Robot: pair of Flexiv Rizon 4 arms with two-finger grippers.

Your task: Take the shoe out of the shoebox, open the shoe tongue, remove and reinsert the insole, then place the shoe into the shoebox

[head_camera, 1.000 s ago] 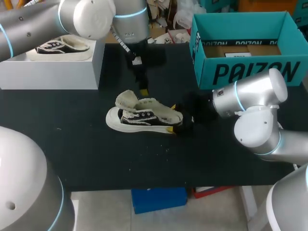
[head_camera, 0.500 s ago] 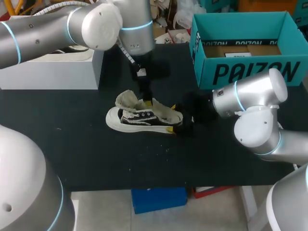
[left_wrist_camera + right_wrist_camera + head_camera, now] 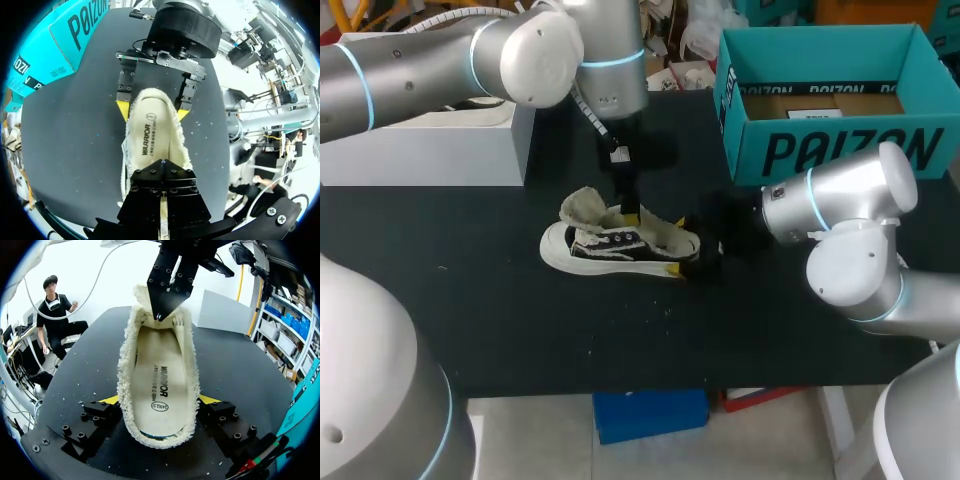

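Right gripper (image 3: 160,400): fingers clamped on the heel of the shoe (image 3: 620,245), one yellow tip against each side. Left gripper (image 3: 160,316): fingers drawn together to a thin slit, tips down over the shoe mouth at its front end, above the insole (image 3: 161,390); cannot tell whether anything is pinched. The shoe lies sole-down on the black counter (image 3: 500,300) at mid-frame in the head view, toe toward the left, well apart from the teal shoebox (image 3: 840,150) at upper right. The insole sits flat inside. Handling, judged: a light, soft canvas shoe with a fleece collar (image 3: 125,375) that gives under pressure, so the firmer heel is the place to hold it. The insole looks thin and floppy; pinch one end and peel slowly, since friction against the lining may drag. Count: two shoes, one insole, two boxes, two grippers.
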